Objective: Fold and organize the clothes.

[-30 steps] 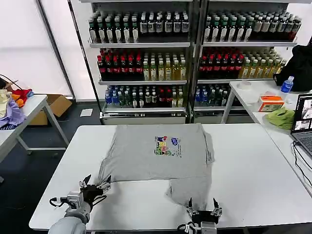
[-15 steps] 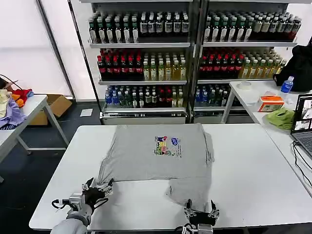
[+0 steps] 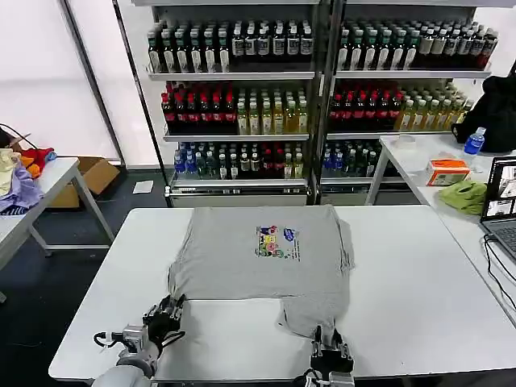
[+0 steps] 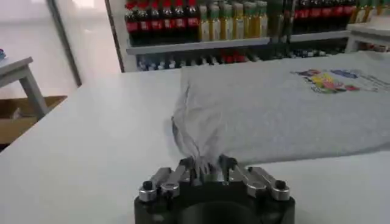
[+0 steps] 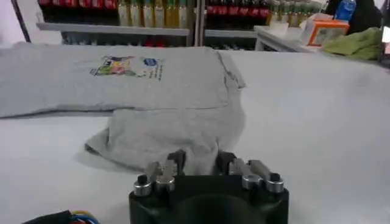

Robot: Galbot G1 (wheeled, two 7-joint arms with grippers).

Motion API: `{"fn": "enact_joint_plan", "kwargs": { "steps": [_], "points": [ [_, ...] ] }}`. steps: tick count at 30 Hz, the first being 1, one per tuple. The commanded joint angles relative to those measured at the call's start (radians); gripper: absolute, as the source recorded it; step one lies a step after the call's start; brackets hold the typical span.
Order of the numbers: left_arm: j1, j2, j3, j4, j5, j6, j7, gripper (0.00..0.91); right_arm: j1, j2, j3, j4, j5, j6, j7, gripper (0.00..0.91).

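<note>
One of the clothes, a light grey short-sleeved shirt (image 3: 258, 258) with a small multicoloured chest print (image 3: 277, 242), lies spread on the white table (image 3: 419, 298). Its near hem is partly folded, with a flap hanging toward the front edge. At the shirt's near left corner my left gripper (image 3: 166, 311) is shut on a bunched bit of grey cloth (image 4: 198, 143), which sits between the fingers (image 4: 184, 165). My right gripper (image 3: 332, 353) is shut on the flap's near edge (image 5: 183, 137), with cloth between its fingers (image 5: 224, 161). The print also shows in both wrist views (image 4: 332, 80) (image 5: 125, 66).
Drink shelves (image 3: 242, 105) stand behind the table. A side table on the right holds a lime-green cloth (image 3: 466, 196), an orange box (image 3: 447, 171) and a laptop (image 3: 501, 201). Coloured garments (image 3: 18, 181) lie on a table at the left. Bare tabletop lies right of the shirt.
Both grippers stood open by the shirt's near edge; now their fingers have closed on the cloth. The left gripper has moved in to the shirt's near left corner.
</note>
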Motion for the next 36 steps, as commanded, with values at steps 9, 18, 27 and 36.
{"fn": "enact_joint_plan", "kwargs": {
  "steps": [9, 18, 27, 36],
  "points": [
    [0.015, -0.012, 0.003, -0.084, -0.028, -0.098, 0.009, 0.000, -0.023, -0.031, 0.020, 0.127, -0.075, 0.098, -0.058, 0.000],
    [-0.051, -0.016, -0.004, -0.052, -0.091, -0.138, -0.011, 0.000, 0.023, -0.045, 0.134, 0.189, -0.094, 0.162, -0.111, 0.000],
    [-0.238, 0.016, 0.025, 0.084, -0.177, -0.165, -0.040, 0.000, 0.304, -0.053, 0.188, 0.032, -0.112, 0.178, -0.164, 0.000],
    [-0.472, 0.055, 0.095, 0.357, -0.205, -0.185, -0.055, 0.000, 0.537, -0.055, 0.141, -0.216, -0.096, 0.161, -0.165, 0.000]
  ]
}}
